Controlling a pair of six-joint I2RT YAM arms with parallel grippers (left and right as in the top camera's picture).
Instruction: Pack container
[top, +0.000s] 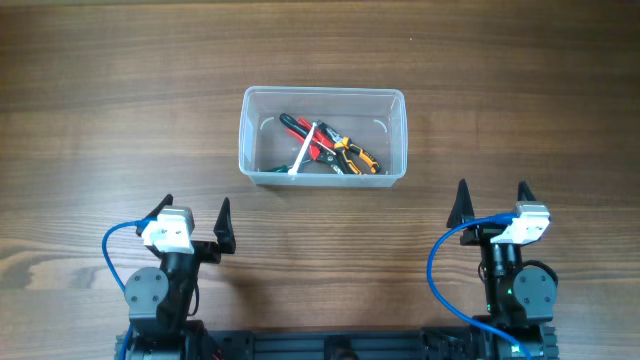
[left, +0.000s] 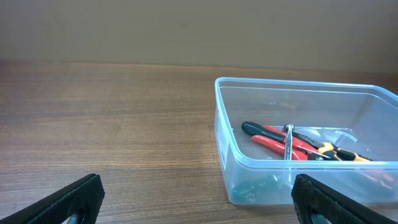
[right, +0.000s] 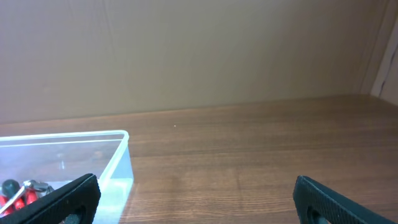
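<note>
A clear, round-cornered plastic container (top: 243, 135) on the grained wooden worktop (top: 100, 120) holds red-handled pliers (top: 300, 128). The jaws of the left gripper (top: 193, 212) and right gripper (top: 492, 203) are released.

arms (top: 160, 295) black | wrist blocks (top: 168, 230) white | cables (top: 108, 250) blue (one loop per arm) | gripper fingers (top: 226, 222) black, pointed

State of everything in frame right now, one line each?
container, upright, no lid, tools inside
red-handled pliers, lying inside container
orange-handled pliers, lying inside container
white-handled tool, resting across the red-handled pliers
left gripper, open, empty
right gripper, open, empty
</note>
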